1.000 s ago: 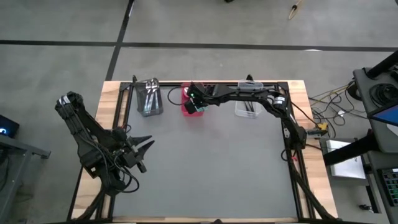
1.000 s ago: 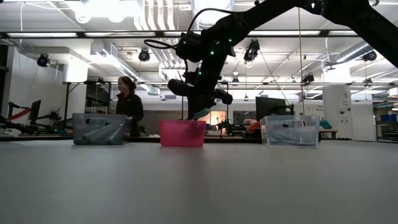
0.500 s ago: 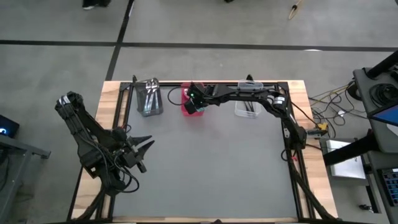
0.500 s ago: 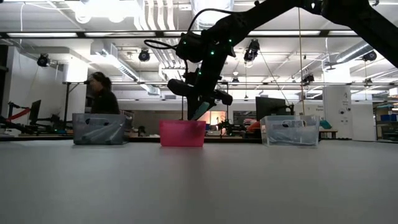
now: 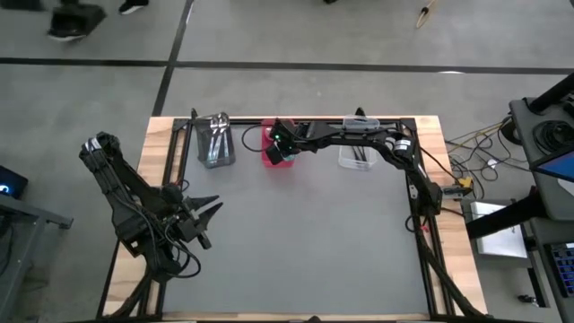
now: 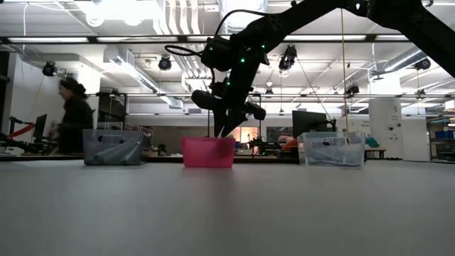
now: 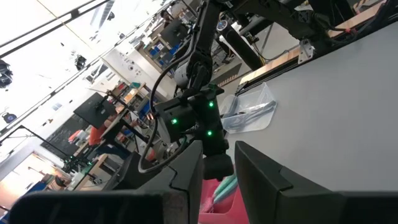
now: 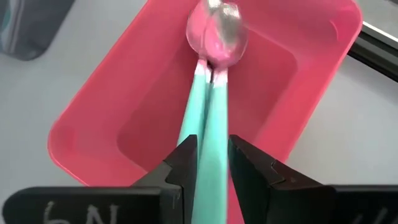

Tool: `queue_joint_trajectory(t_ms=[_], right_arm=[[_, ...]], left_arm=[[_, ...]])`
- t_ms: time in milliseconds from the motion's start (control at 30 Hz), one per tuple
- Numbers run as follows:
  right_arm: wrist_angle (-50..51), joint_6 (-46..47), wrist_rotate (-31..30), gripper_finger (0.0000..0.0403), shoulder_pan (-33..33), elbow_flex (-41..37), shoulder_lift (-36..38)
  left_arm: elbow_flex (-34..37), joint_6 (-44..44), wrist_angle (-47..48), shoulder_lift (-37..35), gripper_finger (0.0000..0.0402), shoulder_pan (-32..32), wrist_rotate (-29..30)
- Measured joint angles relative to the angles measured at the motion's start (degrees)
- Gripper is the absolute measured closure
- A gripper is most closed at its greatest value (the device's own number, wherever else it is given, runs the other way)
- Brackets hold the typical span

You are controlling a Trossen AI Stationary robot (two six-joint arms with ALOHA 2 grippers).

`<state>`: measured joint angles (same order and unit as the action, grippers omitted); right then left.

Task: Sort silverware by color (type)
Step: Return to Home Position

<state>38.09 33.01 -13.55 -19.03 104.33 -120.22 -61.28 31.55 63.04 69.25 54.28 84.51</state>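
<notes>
Sorting is looking done: the right end effector [image 8: 212, 149], released, is hovering over the pink bin's [image 8: 93, 118] teal spoons [image 8: 208, 106] at upper centre, left end effector [image 5: 212, 210] idling open.

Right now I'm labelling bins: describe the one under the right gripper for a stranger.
On the table, three bins line the far edge. It is the middle bin, beneath the right gripper. It alone is pink-red and holds teal-handled spoons; the grey bin and clear bin flank it.
</notes>
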Motion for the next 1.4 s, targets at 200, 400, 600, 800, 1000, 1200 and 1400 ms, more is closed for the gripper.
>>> queue_joint_trajectory(t_ms=[200, 400, 600, 800, 1000, 1200, 1400], right_arm=[[-0.99, -0.01, -0.04, 0.0321, 0.0, 0.0, 0.0], [-0.39, -3.04, -0.18, 0.0314, 0.52, 0.04, 0.78], [-2.64, -14.97, -9.02, 0.0324, 8.68, -0.06, 3.61], [-7.83, -25.72, -10.99, 0.0336, 18.69, -0.35, 4.66], [-9.48, -33.12, -10.89, 0.0339, 25.94, -0.35, 4.96], [-9.92, -36.1, -10.52, 0.034, 28.4, -2.19, 7.58], [-11.54, -36.24, -10.46, 0.0342, 28.39, -10.48, 14.27]], left_arm=[[0.0, 0.0, -0.01, 0.0, 0.0325, 0.0, 0.0], [0.0, 0.69, -0.03, 0.0, 0.0325, -0.04, 0.55], [0.0, 0.9, -0.18, 0.0, 0.0325, -0.11, 0.22], [0.0, 3.25, -0.87, 0.0, 0.0325, -0.11, 0.1], [0.0, 13.71, -1.05, 0.0, 0.0325, -0.11, 0.0], [0.0, 19.27, -1.28, 0.02, 0.0325, -0.21, -0.01], [0.02, 20.02, -1.41, 0.02, 0.0325, -0.96, -0.07]])
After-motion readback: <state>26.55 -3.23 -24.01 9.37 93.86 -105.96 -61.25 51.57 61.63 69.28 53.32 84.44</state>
